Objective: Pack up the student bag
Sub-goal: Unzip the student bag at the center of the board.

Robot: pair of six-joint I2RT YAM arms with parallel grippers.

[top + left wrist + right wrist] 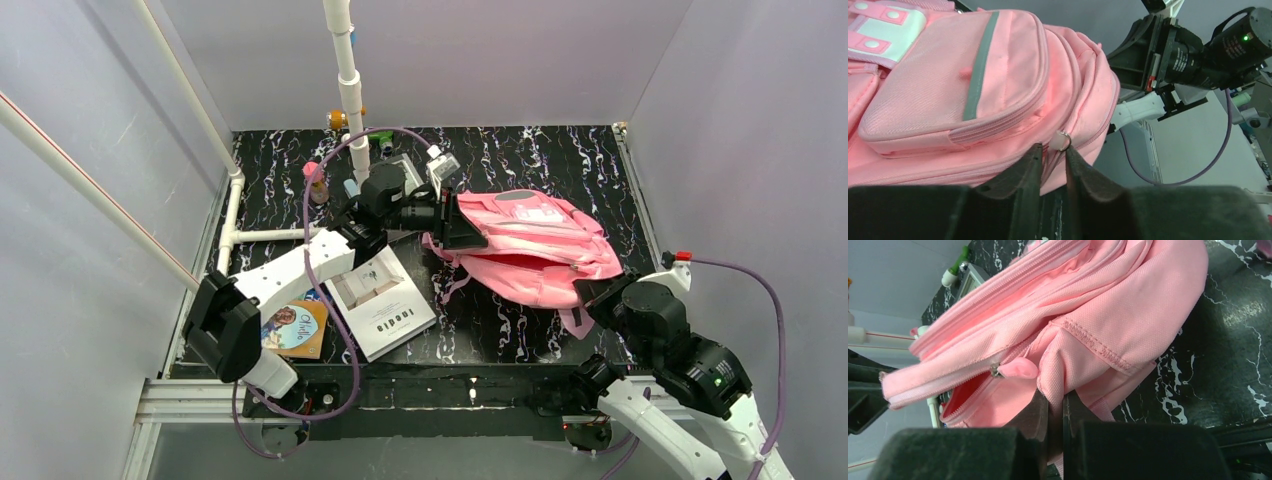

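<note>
The student bag (530, 245) is a large pink backpack lying flat at centre right of the black marbled table. My left gripper (452, 215) is at its left end. In the left wrist view the jaws (1053, 150) are nearly together, close to a small zip pull with a metal ring (1063, 140) on the bag's side seam (998, 75). My right gripper (598, 290) is at the bag's near right edge. In the right wrist view it (1055, 399) is shut on a fold of the pink fabric (1098, 315). A zip beside it is partly open, with a pink pull (1018, 368).
A white booklet (385, 300) and a colourful card (295, 328) lie left of the bag, under the left arm. A pink-capped bottle (316, 183), a clear box (405, 170) and small items stand at the back by the white pipe (345, 80). Grey walls enclose the table.
</note>
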